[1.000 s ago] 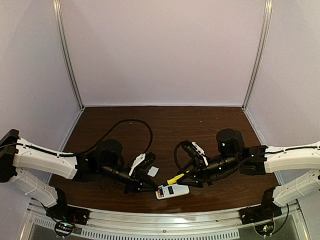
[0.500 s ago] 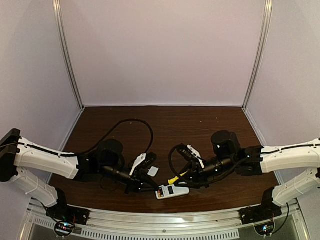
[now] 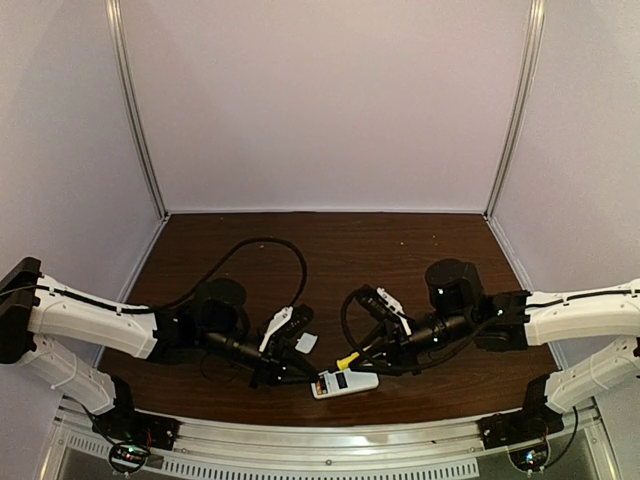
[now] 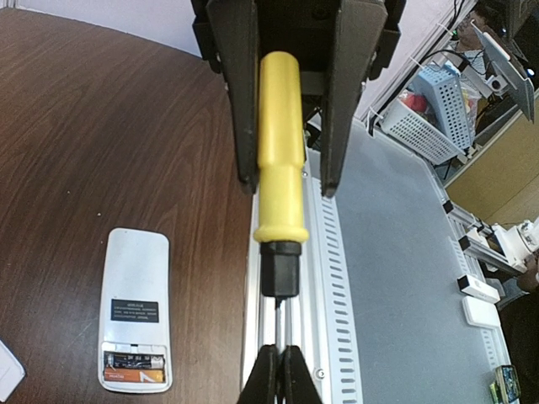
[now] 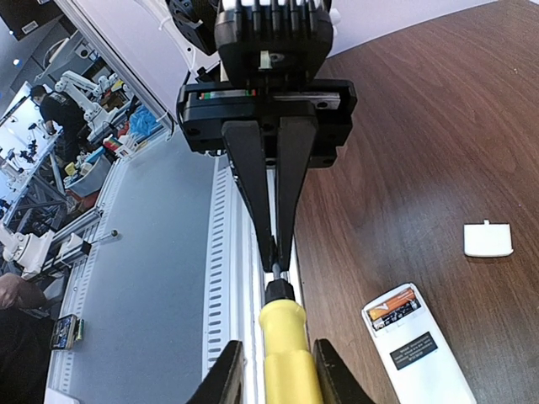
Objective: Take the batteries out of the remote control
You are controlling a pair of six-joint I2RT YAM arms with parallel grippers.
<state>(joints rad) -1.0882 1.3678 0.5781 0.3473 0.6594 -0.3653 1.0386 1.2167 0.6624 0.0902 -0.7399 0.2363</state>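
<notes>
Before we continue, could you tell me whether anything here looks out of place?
Yes: the screwdriver is held between both hands, left hand pinching its shaft, right hand around its handle, while the opened remote control lies untouched, batteries inside.

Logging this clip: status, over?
Left gripper shut on screwdriver shaft. Right gripper straddles handle, grip unclear. Batteries in remote control, cover off. Nothing blocking.

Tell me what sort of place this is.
Probably a robotics lab. A left arm and right arm work at a brown table inside a pale-walled booth; beyond it, the wrist cameras show what looks like another robot arm, a person and a pale blue basket.
</notes>
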